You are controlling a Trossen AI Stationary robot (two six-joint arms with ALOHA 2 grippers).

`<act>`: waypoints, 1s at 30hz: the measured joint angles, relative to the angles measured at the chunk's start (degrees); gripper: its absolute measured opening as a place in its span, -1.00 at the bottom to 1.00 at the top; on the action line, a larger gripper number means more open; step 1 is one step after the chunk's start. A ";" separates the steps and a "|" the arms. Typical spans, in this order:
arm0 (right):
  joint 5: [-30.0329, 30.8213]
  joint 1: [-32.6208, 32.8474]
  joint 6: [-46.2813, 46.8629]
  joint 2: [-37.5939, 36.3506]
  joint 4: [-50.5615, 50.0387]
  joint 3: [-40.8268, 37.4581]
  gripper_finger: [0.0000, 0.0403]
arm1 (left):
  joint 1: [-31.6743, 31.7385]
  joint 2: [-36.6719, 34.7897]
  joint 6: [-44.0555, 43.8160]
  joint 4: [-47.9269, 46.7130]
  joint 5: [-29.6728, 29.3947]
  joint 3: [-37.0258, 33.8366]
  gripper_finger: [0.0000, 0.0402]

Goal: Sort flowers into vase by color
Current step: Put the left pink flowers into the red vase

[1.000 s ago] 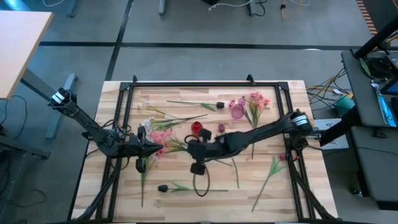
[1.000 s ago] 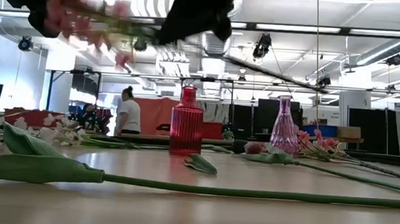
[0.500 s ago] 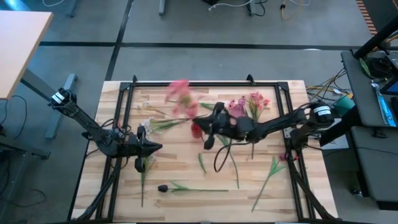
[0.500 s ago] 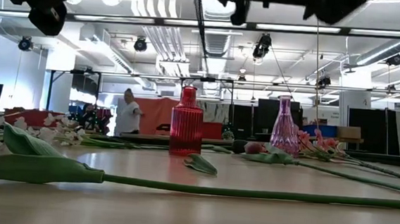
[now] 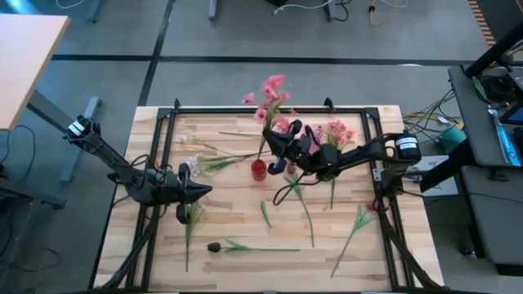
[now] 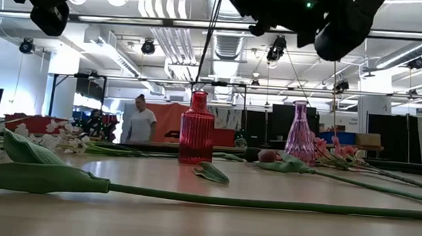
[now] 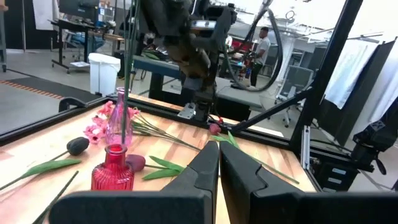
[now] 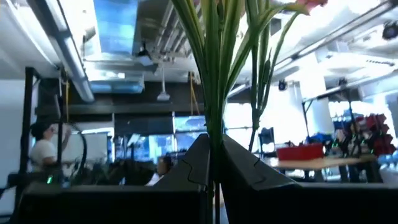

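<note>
My right gripper [image 5: 273,140] is raised over the table's far middle, shut on a pink blossom spray [image 5: 272,88] that stands nearly upright. The spray's thin stem [image 6: 208,40] runs down to the mouth of the red ribbed vase [image 6: 197,128]; whether its end is inside, I cannot tell. A clear pink vase [image 5: 312,146] stands to the right of the red one, with another pink spray [image 5: 337,133] lying beside it. White sprigs [image 5: 204,163] and a dark bud [image 5: 214,246] lie flat on the table. My left gripper [image 7: 218,167] waits, shut, at the table's left. My right gripper pinches the pink spray's bundle of green stems [image 8: 212,127] between its two fingers, well below the blossoms. The fingers lie across the stems, coming from the table's right and tilted upward. The spray is lifted clear of the table and stands upright, blossoms [image 5: 274,82] above the fingers and lower stem [image 7: 125,74] hanging toward the red vase.
A loose green leaf [image 5: 265,214] and long green stems [image 5: 304,208] lie near the table's middle. Another stemmed flower [image 5: 357,222] lies toward the right near corner. A dark bud [image 5: 288,137] lies by the pink vase. A black frame [image 5: 270,109] rims the table. A person [image 6: 140,120] stands far behind.
My right gripper has risen from the table's middle and moved toward the far edge, carrying the pink spray. It has turned, and the spray has swung from lying level, blossoms to the left, to standing upright over the red vase.
</note>
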 joint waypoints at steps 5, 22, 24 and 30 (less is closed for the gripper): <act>-0.08 -0.03 -3.25 -0.66 -2.48 0.81 -0.94 | 0.00 -0.06 0.00 -0.05 -0.02 0.00 -1.00; -0.06 -0.14 -3.24 0.02 -8.40 0.57 -0.94 | 0.00 -0.06 0.04 -0.05 -0.07 0.00 -1.00; -0.07 -0.14 -2.96 0.03 -9.78 0.57 -0.92 | 0.00 -0.06 0.04 -0.06 -0.07 0.00 -1.00; -0.06 -0.12 -2.06 0.04 -11.63 0.48 -0.67 | 0.00 -0.06 0.02 -0.07 -0.07 0.00 -1.00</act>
